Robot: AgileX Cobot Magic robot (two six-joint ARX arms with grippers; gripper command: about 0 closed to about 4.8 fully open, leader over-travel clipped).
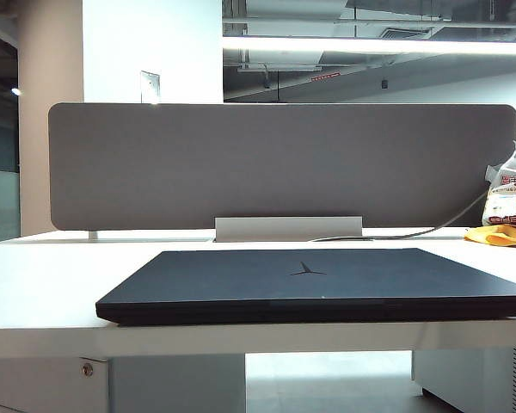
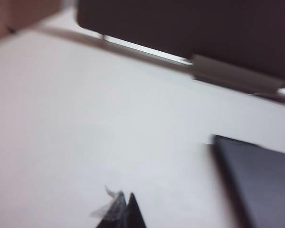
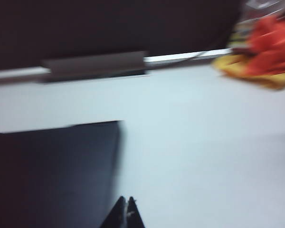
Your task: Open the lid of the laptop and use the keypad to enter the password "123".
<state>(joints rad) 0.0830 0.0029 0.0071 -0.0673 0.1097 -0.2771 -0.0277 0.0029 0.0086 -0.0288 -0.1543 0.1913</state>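
The black laptop point(image 1: 318, 288) lies closed on the white desk, its lid point(image 1: 310, 274) flat with a Y-shaped emblem facing up. The keypad is hidden under the lid. Neither arm shows in the exterior view. In the left wrist view my left gripper point(image 2: 125, 197) is shut and empty over bare desk, apart from the laptop's corner point(image 2: 256, 180). In the right wrist view my right gripper point(image 3: 127, 201) is shut and empty beside the laptop's other corner point(image 3: 57, 166), without touching it.
A grey rounded partition point(image 1: 284, 163) stands upright behind the laptop on a metal foot point(image 1: 288, 228). A bag and orange-yellow cloth point(image 1: 500, 235) lie at the far right, with a grey cable point(image 1: 413, 231) running along the desk. The desk's front edge point(image 1: 241, 340) is near.
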